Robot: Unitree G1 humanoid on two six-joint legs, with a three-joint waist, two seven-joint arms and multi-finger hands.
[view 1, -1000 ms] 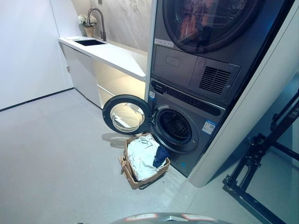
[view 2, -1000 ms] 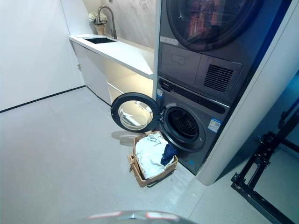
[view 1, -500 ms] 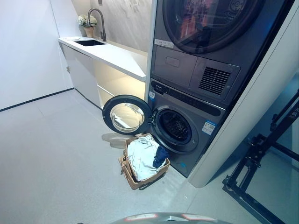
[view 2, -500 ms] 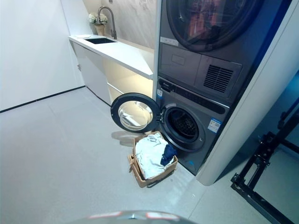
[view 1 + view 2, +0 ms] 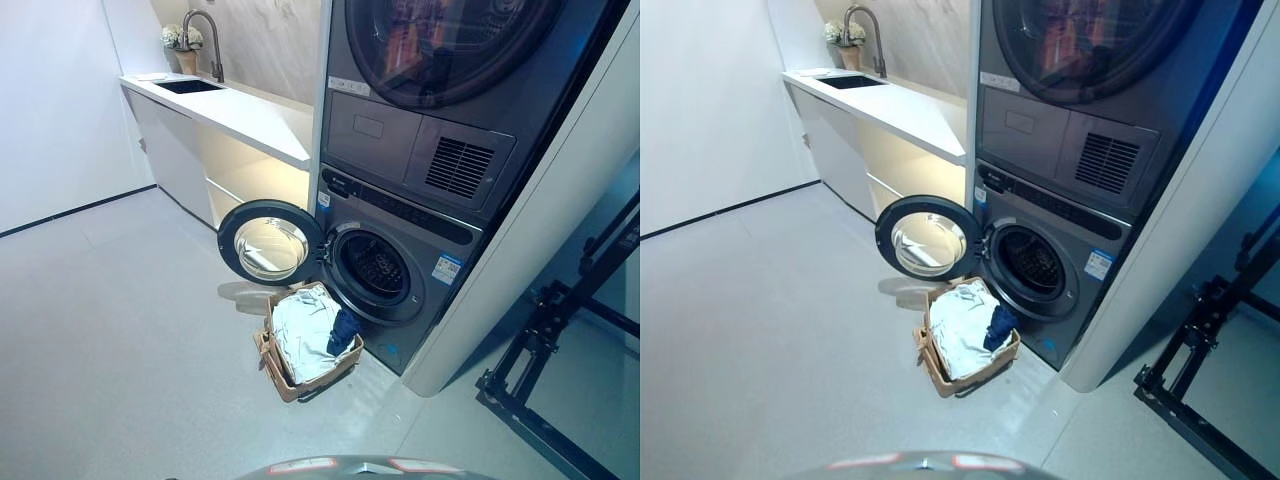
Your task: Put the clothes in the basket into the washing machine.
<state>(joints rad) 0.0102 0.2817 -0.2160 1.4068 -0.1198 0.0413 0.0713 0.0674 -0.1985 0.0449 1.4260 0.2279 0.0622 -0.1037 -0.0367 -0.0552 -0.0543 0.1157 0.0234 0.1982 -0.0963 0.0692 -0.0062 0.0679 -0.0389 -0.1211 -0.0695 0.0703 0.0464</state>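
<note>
A tan basket (image 5: 292,384) sits on the floor right in front of the washing machine (image 5: 400,290). It holds pale crumpled clothes (image 5: 303,334) and a dark blue garment (image 5: 345,330) at its right side. The machine's round door (image 5: 270,244) hangs open to the left, and the dark drum opening (image 5: 373,270) shows behind it. A second machine (image 5: 440,80) is stacked on top. Neither of my hands shows in either view.
A white counter (image 5: 250,115) with a sink (image 5: 186,87), a tap (image 5: 207,35) and a flower pot (image 5: 180,45) runs along the wall to the left. A black metal stand (image 5: 545,350) rests on the floor at the right. Grey floor (image 5: 120,330) spreads across the left.
The whole picture has shifted slightly upward, so the camera has moved. The basket, clothes and door stay where they were.
</note>
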